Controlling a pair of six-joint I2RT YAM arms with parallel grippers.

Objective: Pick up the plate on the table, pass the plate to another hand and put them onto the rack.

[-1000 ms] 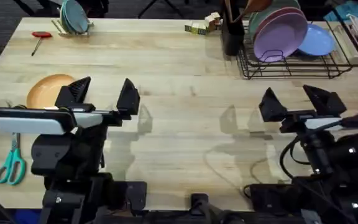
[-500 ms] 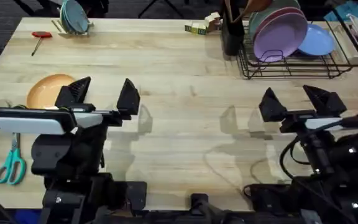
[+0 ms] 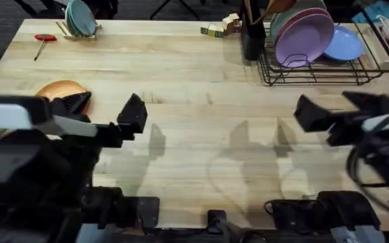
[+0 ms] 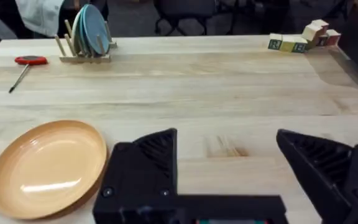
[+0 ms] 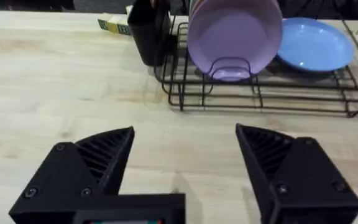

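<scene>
I am at the first step, the pick-up: my left gripper (image 3: 103,113), fingers spread apart and empty, hangs just right of the plate (image 3: 58,90) lying flat at the table's (image 3: 194,74) left, so I judge I must next shift left onto its rim, while my right gripper (image 3: 340,111), likewise apart, waits near the rack (image 3: 316,73).

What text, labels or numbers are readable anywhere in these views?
None are readable.
The small blocks at the far edge of the table have markings on their faces, too small and blurred to read.
The plate, the rack and both grippers show no lettering.
</scene>
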